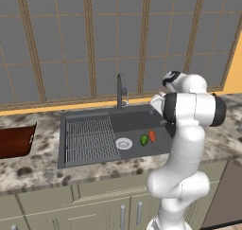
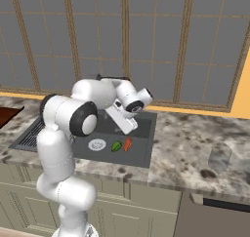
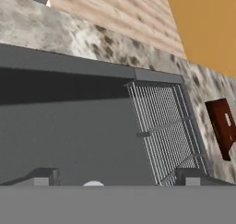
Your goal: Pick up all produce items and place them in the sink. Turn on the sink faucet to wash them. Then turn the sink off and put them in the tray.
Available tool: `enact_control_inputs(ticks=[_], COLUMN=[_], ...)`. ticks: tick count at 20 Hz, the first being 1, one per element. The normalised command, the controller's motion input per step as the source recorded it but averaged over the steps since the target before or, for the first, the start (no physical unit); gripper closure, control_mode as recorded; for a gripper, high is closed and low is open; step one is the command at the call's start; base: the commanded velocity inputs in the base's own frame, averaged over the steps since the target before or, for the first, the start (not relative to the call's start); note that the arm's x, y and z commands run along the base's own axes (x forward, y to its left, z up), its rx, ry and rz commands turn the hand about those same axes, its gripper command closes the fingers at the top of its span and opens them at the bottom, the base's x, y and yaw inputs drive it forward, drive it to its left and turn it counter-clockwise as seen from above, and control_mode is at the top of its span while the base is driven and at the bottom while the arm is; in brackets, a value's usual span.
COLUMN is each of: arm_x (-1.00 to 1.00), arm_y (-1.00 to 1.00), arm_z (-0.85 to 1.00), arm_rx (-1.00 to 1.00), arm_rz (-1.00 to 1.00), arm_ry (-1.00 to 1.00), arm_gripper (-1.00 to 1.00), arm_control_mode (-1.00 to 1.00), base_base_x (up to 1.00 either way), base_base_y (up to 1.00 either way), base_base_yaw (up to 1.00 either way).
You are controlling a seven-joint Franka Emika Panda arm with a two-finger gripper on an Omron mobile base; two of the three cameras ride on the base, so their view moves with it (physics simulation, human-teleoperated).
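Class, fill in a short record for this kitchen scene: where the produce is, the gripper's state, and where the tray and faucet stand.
Produce: orange-red piece and green piece lie side by side in the sink, beside the white drain
Gripper: open, empty, above the basin
Faucet: upright behind the sink
Tray: on the counter beyond the wire rack

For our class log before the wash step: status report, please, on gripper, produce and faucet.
Gripper open, empty, over the sink. Orange-red piece and green piece lie side by side in the basin by the drain. Faucet untouched; tray empty, left of sink.
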Motion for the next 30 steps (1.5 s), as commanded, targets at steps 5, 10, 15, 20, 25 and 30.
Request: enact_control_inputs(ticks=[5,10,15,20,25,30], arm_x=[0.11,0.22,0.14,0.44,0.44,0.61], arm_y=[0.00,0.06,0.00,0.15,0.06,0.43], arm_z=[0.05,0.28,0.14,0.00,0.00,0.00], arm_rx=[0.41,0.44,0.47,0.39,0.31,0.14], arm_rz=[-0.01,-0.04,0.00,-0.01,0.00,-0.01], arm_ry=[0.01,0.09,0.08,0.07,0.09,0.13], arm_gripper=[-1.00,-1.00,-1.00,-1.00,-1.00,-1.00], arm_control_mode=[-1.00,-1.00,-1.00,-1.00,-1.00,-1.00], base_base_x=[0.00,0.00,0.00,0.00,0.00,0.00], base_base_y=[0.00,0.00,0.00,0.00,0.00,0.00], base_base_yaw=[0.00,0.00,0.00,0.00,0.00,0.00])
